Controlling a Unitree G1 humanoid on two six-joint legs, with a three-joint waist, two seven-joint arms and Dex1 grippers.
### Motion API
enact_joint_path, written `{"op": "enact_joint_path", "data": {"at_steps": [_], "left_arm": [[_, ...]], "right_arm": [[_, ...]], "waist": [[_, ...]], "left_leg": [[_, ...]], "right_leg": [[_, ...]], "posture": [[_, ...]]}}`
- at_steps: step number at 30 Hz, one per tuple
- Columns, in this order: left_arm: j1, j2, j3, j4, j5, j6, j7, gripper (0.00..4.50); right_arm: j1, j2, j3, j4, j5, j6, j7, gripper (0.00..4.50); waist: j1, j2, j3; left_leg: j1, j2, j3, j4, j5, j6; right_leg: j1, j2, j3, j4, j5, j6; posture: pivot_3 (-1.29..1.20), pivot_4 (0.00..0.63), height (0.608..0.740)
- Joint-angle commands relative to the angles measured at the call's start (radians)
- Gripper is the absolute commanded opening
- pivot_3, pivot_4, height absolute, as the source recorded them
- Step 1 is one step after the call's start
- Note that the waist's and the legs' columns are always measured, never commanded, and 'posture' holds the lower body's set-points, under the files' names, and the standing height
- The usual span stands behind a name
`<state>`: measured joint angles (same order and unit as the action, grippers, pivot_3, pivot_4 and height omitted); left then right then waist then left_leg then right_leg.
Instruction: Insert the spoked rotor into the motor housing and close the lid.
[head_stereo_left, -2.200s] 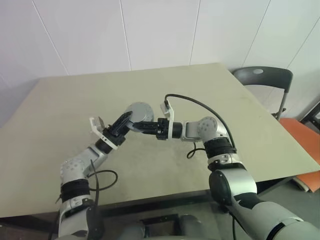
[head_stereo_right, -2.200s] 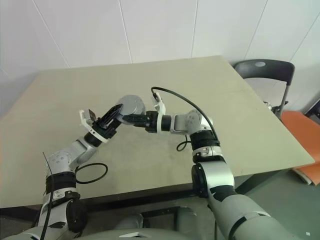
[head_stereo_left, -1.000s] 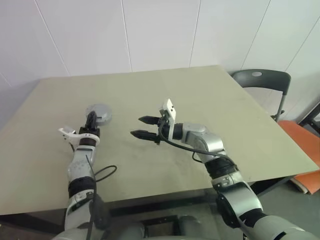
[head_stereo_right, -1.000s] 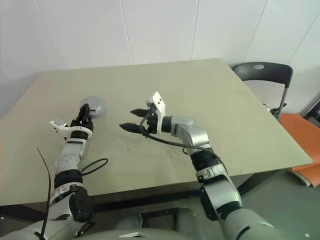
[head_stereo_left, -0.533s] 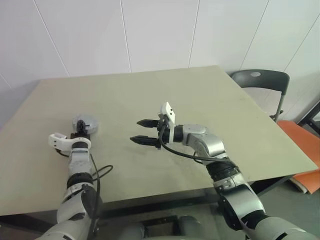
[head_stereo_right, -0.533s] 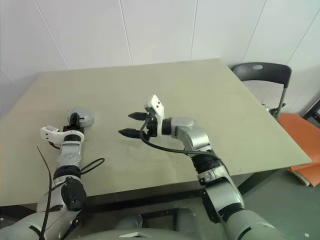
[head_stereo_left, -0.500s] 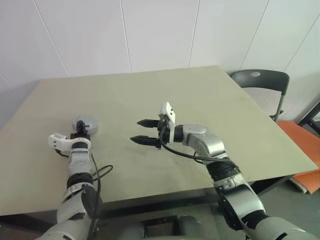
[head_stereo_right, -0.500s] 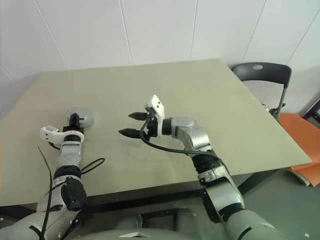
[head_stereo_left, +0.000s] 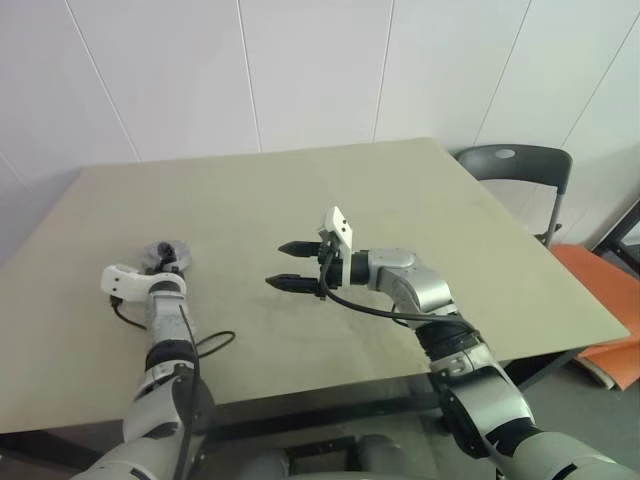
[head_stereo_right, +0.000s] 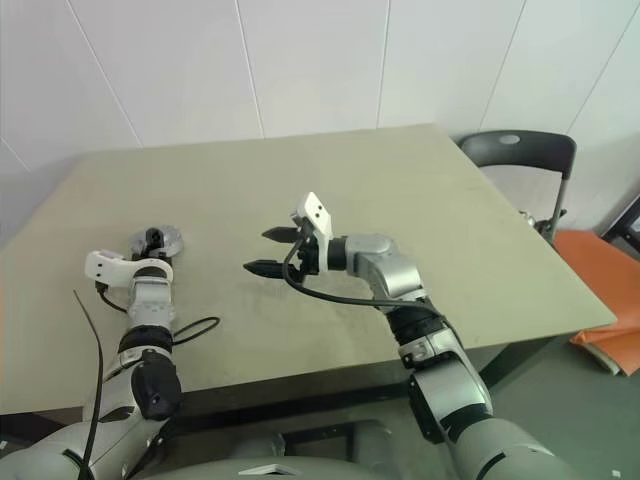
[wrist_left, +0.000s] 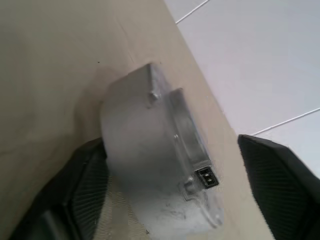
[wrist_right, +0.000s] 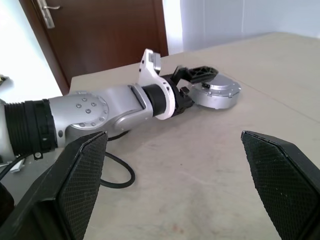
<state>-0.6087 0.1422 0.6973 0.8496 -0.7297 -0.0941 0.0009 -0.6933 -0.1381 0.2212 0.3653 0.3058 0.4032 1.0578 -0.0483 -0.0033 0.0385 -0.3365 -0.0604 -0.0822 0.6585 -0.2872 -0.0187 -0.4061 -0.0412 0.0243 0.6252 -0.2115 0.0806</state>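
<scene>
Head views: closed motor housing (head_stereo_right: 157, 241), grey lid on top, flat on table (head_stereo_left: 420, 200) near its left edge. Left gripper (head_stereo_right: 152, 240) at housing, fingers spread either side. Right gripper (head_stereo_left: 290, 265) mid-table, wide open, empty.

Left wrist: housing (wrist_left: 155, 155) between parted fingers (wrist_left: 82, 195).

Right wrist: housing (wrist_right: 217, 94) beyond left gripper (wrist_right: 196, 75); own fingers (wrist_right: 280, 175) wide.
</scene>
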Motion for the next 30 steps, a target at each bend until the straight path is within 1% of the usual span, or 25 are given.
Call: {"op": "enact_joint_path", "data": {"at_steps": [1,6,8,10,13,16,18,20,21,22,24,25,28,30], "left_arm": [[0.092,-0.066,-0.013,-0.073,0.019,0.105,0.180,4.49],[0.215,-0.198,-0.080,-0.414,-0.012,0.330,0.380,4.49],[0.259,-0.222,-0.108,-0.543,-0.026,0.425,0.433,4.49],[0.300,-0.218,-0.159,-0.648,-0.033,0.522,0.419,4.49],[0.346,-0.124,-0.311,-0.720,0.055,0.586,0.233,4.49],[0.364,-0.032,-0.417,-0.734,0.153,0.501,0.035,4.49],[0.359,0.013,-0.462,-0.738,0.194,0.429,-0.102,4.49],[0.360,0.078,-0.541,-0.726,0.278,0.345,-0.238,4.49],[0.367,0.098,-0.570,-0.729,0.294,0.304,-0.313,4.49],[0.388,0.129,-0.601,-0.744,0.300,0.258,-0.419,4.49],[0.414,0.169,-0.629,-0.753,0.302,0.195,-0.562,4.49],[0.418,0.182,-0.630,-0.748,0.299,0.176,-0.606,4.49],[0.403,0.201,-0.602,-0.734,0.261,0.155,-0.689,4.49],[0.389,0.218,-0.595,-0.714,0.260,0.152,-0.730,4.49]], "right_arm": [[-0.047,0.001,-0.009,0.011,-0.005,-0.032,0.011,4.50],[-0.058,-0.001,-0.008,0.038,-0.021,-0.056,0.014,4.50],[-0.059,-0.001,-0.008,0.042,-0.024,-0.061,0.014,4.50],[-0.062,0.001,-0.011,0.054,-0.036,-0.076,-0.001,4.50],[-0.078,0.007,-0.025,0.107,-0.089,-0.159,-0.086,4.50],[-0.087,0.006,-0.044,0.156,-0.120,-0.240,-0.150,4.50],[-0.088,-0.004,-0.059,0.182,-0.131,-0.283,-0.182,4.50],[-0.073,-0.022,-0.072,0.184,-0.120,-0.288,-0.168,4.50],[-0.058,-0.039,-0.074,0.172,-0.112,-0.288,-0.141,4.50],[-0.027,-0.081,-0.083,0.155,-0.103,-0.289,-0.097,4.50],[0.012,-0.147,-0.099,0.145,-0.096,-0.295,-0.049,4.50],[0.022,-0.171,-0.111,0.149,-0.094,-0.296,-0.043,4.50],[0.036,-0.218,-0.141,0.159,-0.091,-0.299,-0.048,4.50],[0.043,-0.233,-0.158,0.165,-0.097,-0.303,-0.064,4.50]], "waist": [[0.000,0.002,-0.001],[0.007,0.009,-0.010],[0.012,0.011,-0.011],[0.016,0.011,-0.011],[0.026,0.011,-0.011],[0.040,0.010,-0.010],[0.042,0.007,-0.008],[0.038,0.005,-0.006],[0.037,0.005,-0.006],[0.032,0.005,-0.006],[0.035,0.005,-0.006],[0.037,0.006,-0.005],[0.037,0.008,-0.001],[0.032,0.008,-0.001]], "left_leg": [[0.000,0.000,0.000,0.000,0.000,0.000],[-0.001,-0.002,0.000,-0.007,-0.001,0.002],[-0.001,-0.003,0.000,-0.009,-0.003,0.005],[-0.001,-0.005,0.000,-0.010,-0.004,0.006],[-0.002,-0.007,0.000,-0.011,-0.004,0.007],[-0.002,-0.009,-0.002,-0.010,-0.004,0.006],[-0.002,-0.009,-0.002,-0.010,-0.003,0.006],[-0.003,-0.009,-0.002,-0.009,-0.003,0.006],[-0.003,-0.008,-0.002,-0.009,-0.003,0.006],[-0.003,-0.008,-0.002,-0.010,-0.003,0.006],[-0.004,-0.007,-0.001,-0.013,-0.003,0.006],[-0.004,-0.008,-0.001,-0.013,-0.004,0.006],[-0.005,-0.008,-0.001,-0.012,-0.004,0.007],[-0.005,-0.006,0.000,-0.012,-0.004,0.007]], "right_leg": [[0.000,0.000,0.000,-0.001,0.000,0.000],[0.001,-0.003,0.001,-0.008,0.000,0.000],[0.000,-0.004,0.001,-0.011,0.000,0.000],[0.000,-0.005,0.001,-0.011,0.000,0.001],[0.000,-0.006,0.001,-0.012,-0.001,0.001],[0.000,-0.005,0.000,-0.012,-0.002,0.000],[0.000,-0.005,-0.001,-0.012,-0.003,-0.002],[0.000,-0.005,-0.001,-0.012,-0.003,-0.003],[-0.001,-0.005,0.000,-0.012,-0.003,-0.003],[-0.001,-0.005,0.000,-0.012,-0.003,-0.003],[-0.002,-0.005,0.000,-0.013,-0.003,-0.003],[-0.002,-0.006,0.000,-0.014,-0.004,-0.003],[-0.003,-0.006,0.001,-0.014,-0.004,-0.004],[-0.003,-0.006,0.001,-0.014,-0.005,-0.004]], "posture": [[0.00,0.000,0.740],[0.00,0.000,0.740],[0.00,0.000,0.740],[0.00,0.000,0.740],[0.00,0.000,0.740],[0.00,0.000,0.740],[0.00,0.000,0.740],[0.00,0.000,0.740],[0.00,0.000,0.740],[0.00,0.000,0.740],[0.00,0.000,0.740],[0.00,0.000,0.740],[0.00,0.000,0.740],[0.00,0.000,0.740]]}}
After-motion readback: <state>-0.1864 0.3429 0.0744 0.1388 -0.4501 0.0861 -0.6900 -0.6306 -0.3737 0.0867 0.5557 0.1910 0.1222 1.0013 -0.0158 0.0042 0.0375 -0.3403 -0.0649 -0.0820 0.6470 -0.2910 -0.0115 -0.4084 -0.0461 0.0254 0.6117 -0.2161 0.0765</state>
